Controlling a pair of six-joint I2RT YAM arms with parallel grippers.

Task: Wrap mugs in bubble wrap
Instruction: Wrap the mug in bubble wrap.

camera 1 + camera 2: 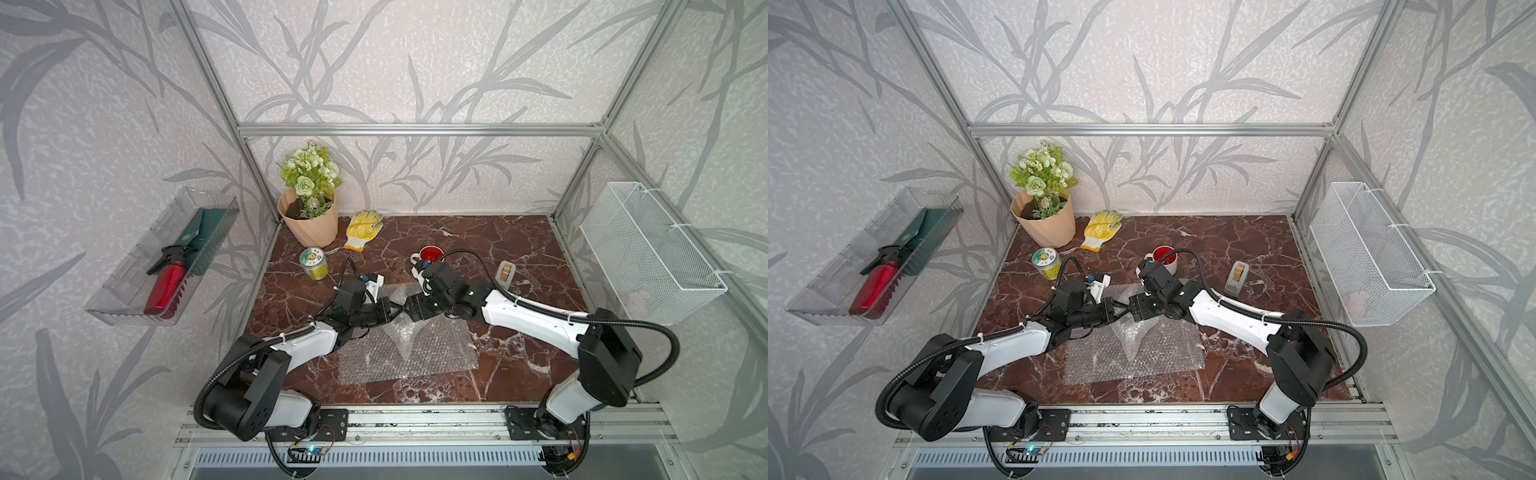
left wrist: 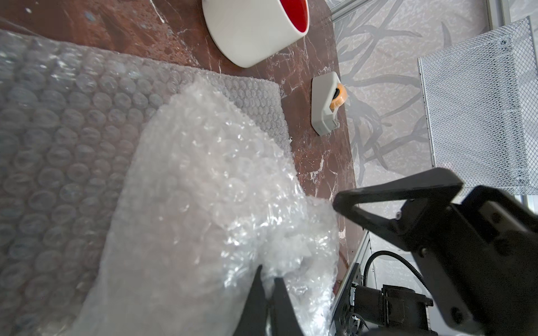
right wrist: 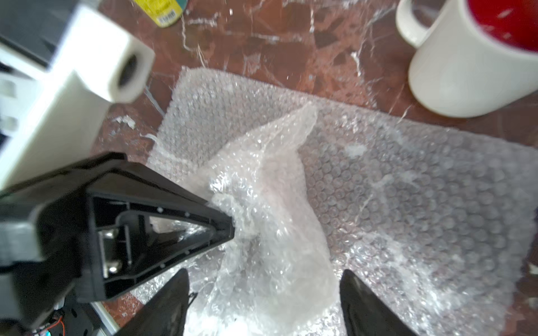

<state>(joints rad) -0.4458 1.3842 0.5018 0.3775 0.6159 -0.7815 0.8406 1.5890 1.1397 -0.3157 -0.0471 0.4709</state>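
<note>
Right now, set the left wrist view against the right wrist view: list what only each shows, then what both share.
Left wrist only: the tape dispenser and the mesh basket. Right wrist only: the tin can and the handle of the white mug. Both: that mug's body and red inside, and the bubble wrap, a flat sheet with a bunch pinched up by the left gripper.
</note>
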